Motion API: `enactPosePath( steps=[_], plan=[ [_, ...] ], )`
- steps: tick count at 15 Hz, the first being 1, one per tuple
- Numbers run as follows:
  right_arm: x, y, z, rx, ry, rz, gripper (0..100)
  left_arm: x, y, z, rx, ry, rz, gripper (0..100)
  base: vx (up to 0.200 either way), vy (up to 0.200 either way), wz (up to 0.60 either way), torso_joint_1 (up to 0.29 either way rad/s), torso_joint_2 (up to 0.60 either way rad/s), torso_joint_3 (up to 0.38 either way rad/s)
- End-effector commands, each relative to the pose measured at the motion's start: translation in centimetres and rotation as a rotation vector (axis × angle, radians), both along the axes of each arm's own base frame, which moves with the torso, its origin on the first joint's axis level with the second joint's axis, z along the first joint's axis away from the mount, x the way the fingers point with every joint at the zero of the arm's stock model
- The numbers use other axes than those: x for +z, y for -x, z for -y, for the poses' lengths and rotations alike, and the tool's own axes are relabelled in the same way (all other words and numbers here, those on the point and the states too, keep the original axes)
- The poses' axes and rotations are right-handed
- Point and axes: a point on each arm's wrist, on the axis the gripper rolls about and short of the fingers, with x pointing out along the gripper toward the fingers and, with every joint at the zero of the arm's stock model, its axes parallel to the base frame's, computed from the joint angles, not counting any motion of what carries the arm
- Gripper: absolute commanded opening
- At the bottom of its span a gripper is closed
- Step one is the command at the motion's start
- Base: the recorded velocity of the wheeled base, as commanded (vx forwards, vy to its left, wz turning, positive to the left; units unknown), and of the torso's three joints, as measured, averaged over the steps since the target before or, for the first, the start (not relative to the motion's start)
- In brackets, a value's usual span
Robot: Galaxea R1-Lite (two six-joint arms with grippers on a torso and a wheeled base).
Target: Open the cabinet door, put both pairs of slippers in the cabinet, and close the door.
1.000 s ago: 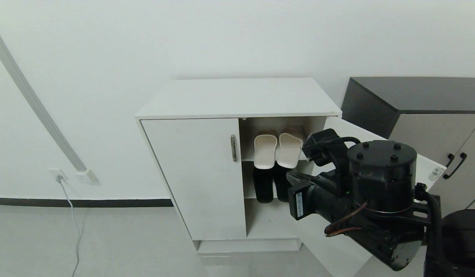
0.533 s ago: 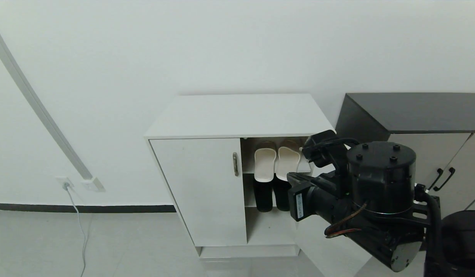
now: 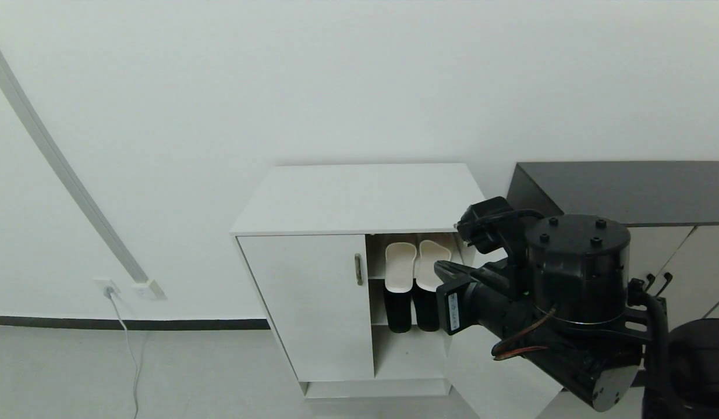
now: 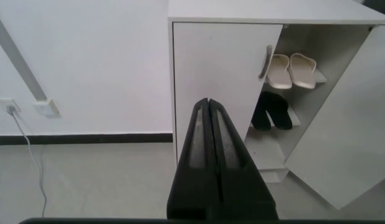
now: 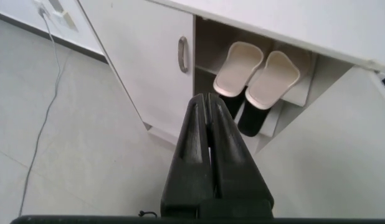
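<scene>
Left fingers [image 4: 197, 140] clenched, empty. Right fingers [image 5: 194, 134] clenched, empty, apart from open cabinet [image 3: 359, 198].

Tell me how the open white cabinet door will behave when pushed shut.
The white flat-panel open cabinet door looks like rigid board, so it should swing as one piece without flexing. It hangs from its cabinet-side edge, so a push near the free edge probably moves it easily. Its face looks smooth; the right gripper, jaws shut, might slide across it.
</scene>
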Motion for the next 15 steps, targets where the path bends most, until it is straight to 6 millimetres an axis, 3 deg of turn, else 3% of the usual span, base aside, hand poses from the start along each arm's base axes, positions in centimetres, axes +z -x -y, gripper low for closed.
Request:
enactPosePath(
  steps=[1, 8, 15],
  plan=[
    [-0.25, 0.03, 0.03, 0.002, 0.015, -0.001, 0, -0.01, -0.01, 0.00, 0.001, 0.000, -0.001, 0, 0.000, 0.000, 0.00, 0.017, -0.07, -0.051],
    [-0.42, 0.15, -0.04, 0.008, 0.023, -0.003, 0, -0.01, -0.01, 0.00, 0.001, 0.000, -0.001, 0, 0.000, 0.000, 0.00, 0.000, 0.00, 0.000],
    [-0.46, 0.17, -0.04, 0.013, 0.023, -0.005, 0, -0.01, -0.01, 0.00, 0.001, 0.002, -0.001, 0, 0.000, 0.000, -0.60, 0.007, 0.00, -0.002]
  ],
)
